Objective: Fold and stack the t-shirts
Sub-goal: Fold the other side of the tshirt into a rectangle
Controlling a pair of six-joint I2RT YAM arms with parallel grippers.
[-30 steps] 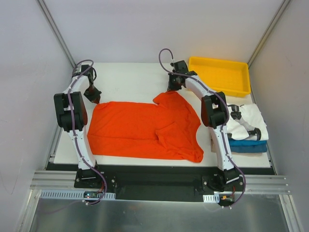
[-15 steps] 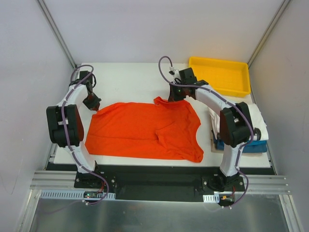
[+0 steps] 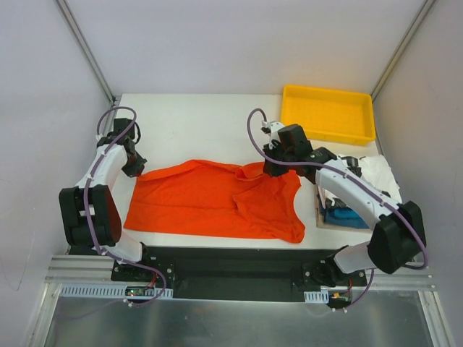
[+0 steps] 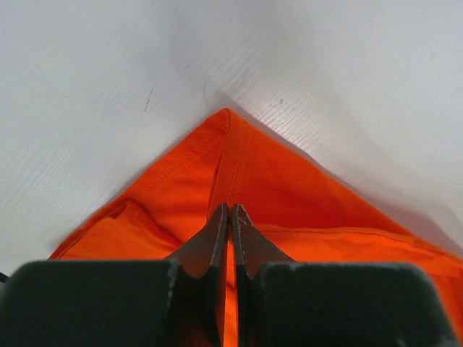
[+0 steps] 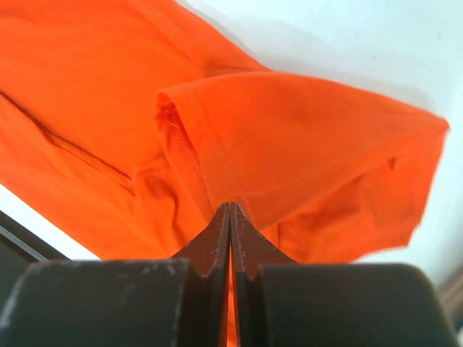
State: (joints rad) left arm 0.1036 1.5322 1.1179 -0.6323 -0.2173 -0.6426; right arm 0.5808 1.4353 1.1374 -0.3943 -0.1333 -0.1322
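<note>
the orange t-shirt point(image 3: 210, 206) lies spread over the near half of the white table point(image 3: 188, 123), rumpled toward its right side. the top view shows the whole cloth and an arm at each far corner, but not how the fingers stand; the wrist views settle that. in the left wrist view the left gripper point(image 4: 230, 208) is clenched on a hemmed corner, whose point sticks out past the tips and casts a shadow on the bare table. in the right wrist view the right gripper point(image 5: 230, 208) is clenched on a stitched fold, with cloth draping to either side. at the table's right edge sit a white t-shirt point(image 3: 377, 172) and a blue t-shirt point(image 3: 346, 217), partly hidden by the right arm point(image 3: 354, 189) crossing above them. a yellow tray point(image 3: 329, 112) sits in the far right corner, apart from the orange cloth.
</note>
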